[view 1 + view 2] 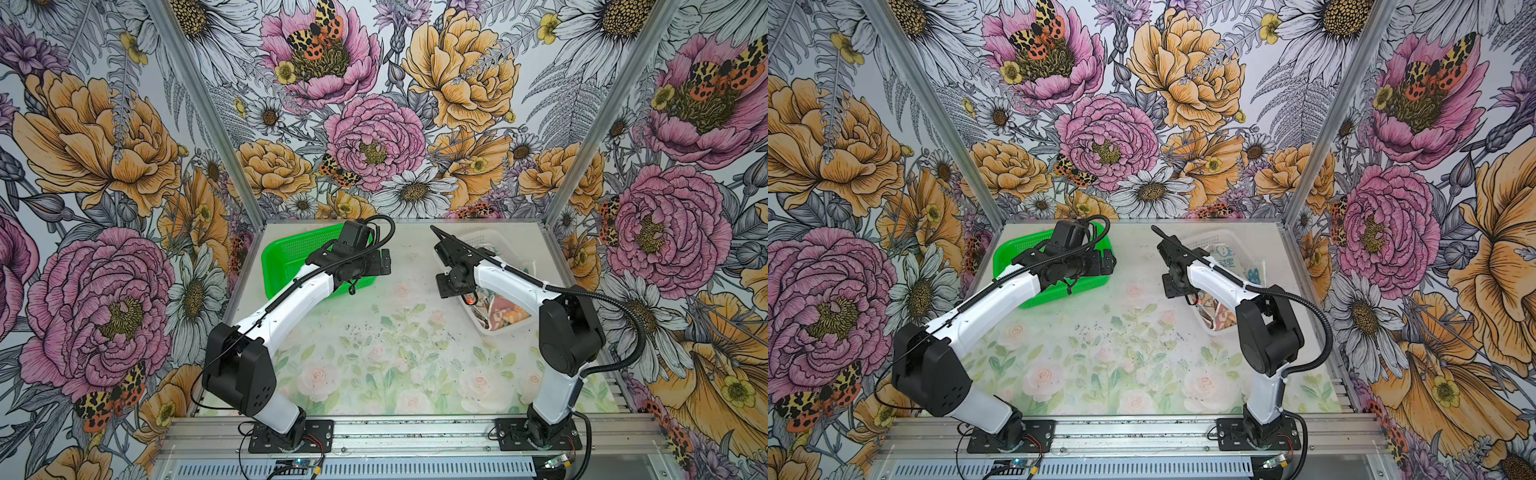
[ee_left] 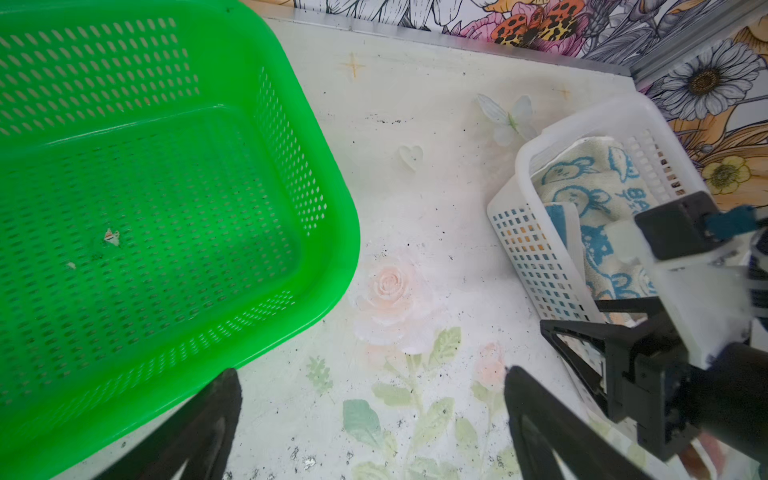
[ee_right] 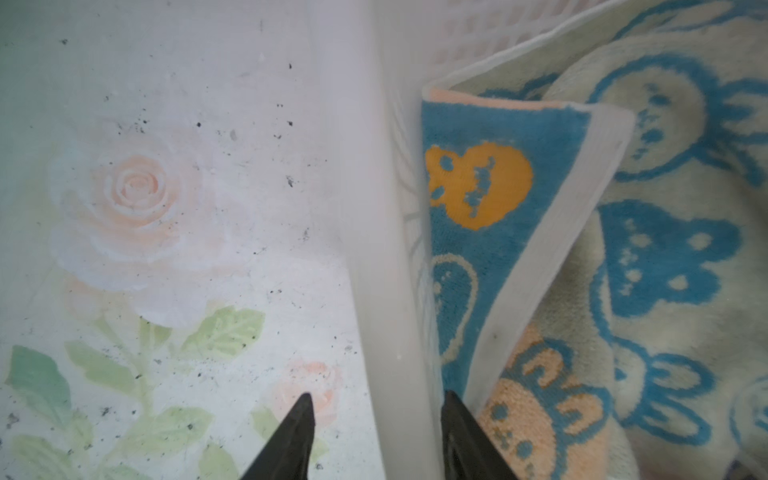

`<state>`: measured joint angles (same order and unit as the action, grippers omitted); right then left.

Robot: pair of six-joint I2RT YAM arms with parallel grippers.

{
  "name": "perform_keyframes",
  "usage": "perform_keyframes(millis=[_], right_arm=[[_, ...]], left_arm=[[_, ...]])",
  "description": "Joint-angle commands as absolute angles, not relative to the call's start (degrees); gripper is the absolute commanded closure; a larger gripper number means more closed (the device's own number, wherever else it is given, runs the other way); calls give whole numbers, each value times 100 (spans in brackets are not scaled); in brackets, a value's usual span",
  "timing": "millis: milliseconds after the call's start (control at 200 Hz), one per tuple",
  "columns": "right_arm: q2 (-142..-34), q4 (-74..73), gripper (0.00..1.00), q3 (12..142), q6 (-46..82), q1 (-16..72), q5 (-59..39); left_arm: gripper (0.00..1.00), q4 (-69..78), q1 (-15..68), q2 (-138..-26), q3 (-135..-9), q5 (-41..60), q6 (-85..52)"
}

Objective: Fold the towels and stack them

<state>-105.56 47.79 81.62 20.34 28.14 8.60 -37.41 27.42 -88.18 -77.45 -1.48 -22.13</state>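
The towels lie crumpled in the white mesh basket (image 1: pixel 498 330) at the right rear. In the right wrist view a blue towel (image 3: pixel 478 187) with an orange bunny stands folded against the basket wall (image 3: pixel 386 249), a cream towel (image 3: pixel 665 208) with blue rabbits lies beside it, and an orange towel (image 3: pixel 540 415) shows lower down. My right gripper (image 3: pixel 376 401) straddles that wall, one finger outside over the table, one inside by the blue towel, with a gap left on the outer side. My left gripper (image 2: pixel 372 376) hangs wide open and holds nothing, above the table beside the green basket (image 2: pixel 166 208).
In both top views the green basket (image 1: pixel 291 249) sits at the left rear under the left arm, with only small scraps inside. The table mat (image 1: pixel 395 353) is printed with pale roses and speckled with dark crumbs. Flowered walls enclose the table on three sides.
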Motion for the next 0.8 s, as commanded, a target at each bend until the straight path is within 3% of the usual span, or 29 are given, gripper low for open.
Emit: perform_keyframes(millis=[0, 245, 671, 706, 791], right_arm=[[-10684, 4765, 68, 8177, 1876, 2741, 1389], [-10978, 4759, 100, 8355, 1329, 2084, 2095], [-11467, 4579, 100, 9292, 475, 1026, 1952], [-11510, 4592, 96, 9364, 472, 999, 1917], [-11481, 4598, 71, 9460, 632, 1004, 1762]], left_arm=[[1, -3691, 2661, -8660, -7598, -80, -2109], [1, -3691, 2637, -8618, -7551, -61, -2105], [1, -3945, 2260, -8654, -7576, -216, -1790], [1, -3986, 2193, -8654, -7570, -198, -1784], [1, -4019, 2054, -8577, -7492, -139, -1787]])
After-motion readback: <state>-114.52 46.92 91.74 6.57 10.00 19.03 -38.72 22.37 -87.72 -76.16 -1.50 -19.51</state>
